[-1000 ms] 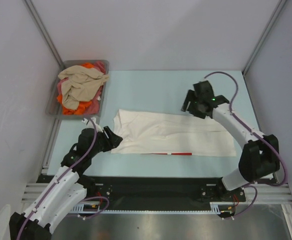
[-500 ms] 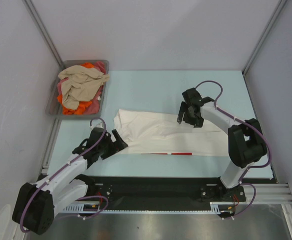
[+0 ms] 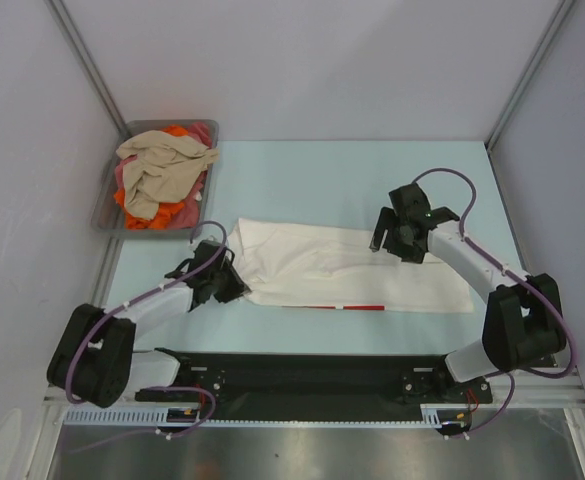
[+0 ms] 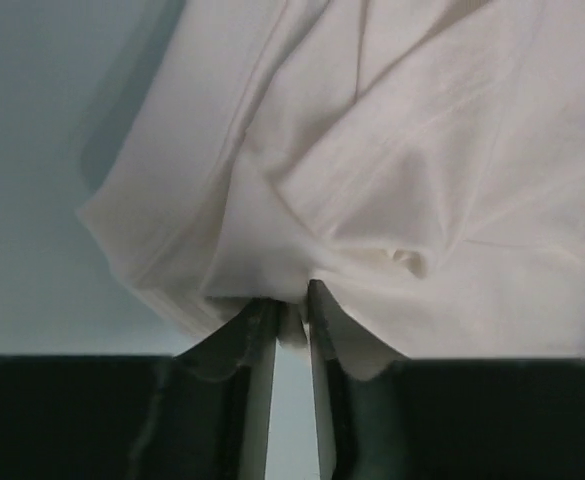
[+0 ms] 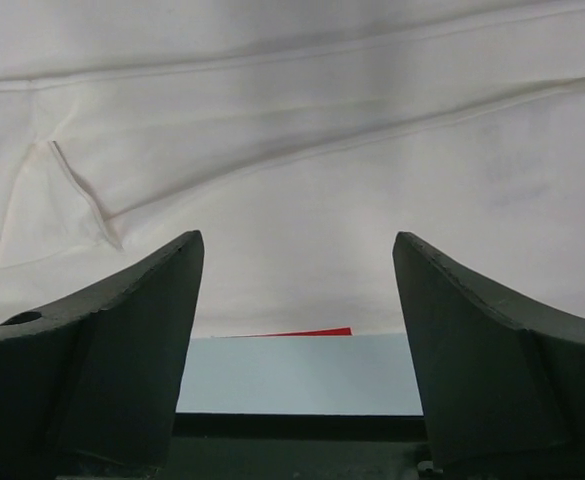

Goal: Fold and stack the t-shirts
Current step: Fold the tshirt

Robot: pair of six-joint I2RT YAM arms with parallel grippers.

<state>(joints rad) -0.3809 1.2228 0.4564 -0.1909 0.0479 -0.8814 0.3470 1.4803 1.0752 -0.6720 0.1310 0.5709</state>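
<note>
left hand (image 4: pixel 290 305) advanced and pinched the edge of the white t-shirt (image 3: pixel 352 265), right hand (image 5: pixel 294 240) lowered over it

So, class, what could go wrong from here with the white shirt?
The left gripper pinches a small bunch of the shirt at its edge; it could slip or catch only some layers. The right gripper hangs open over the cloth, holding nothing, so a one-sided pull may drag and crumple it.
</note>
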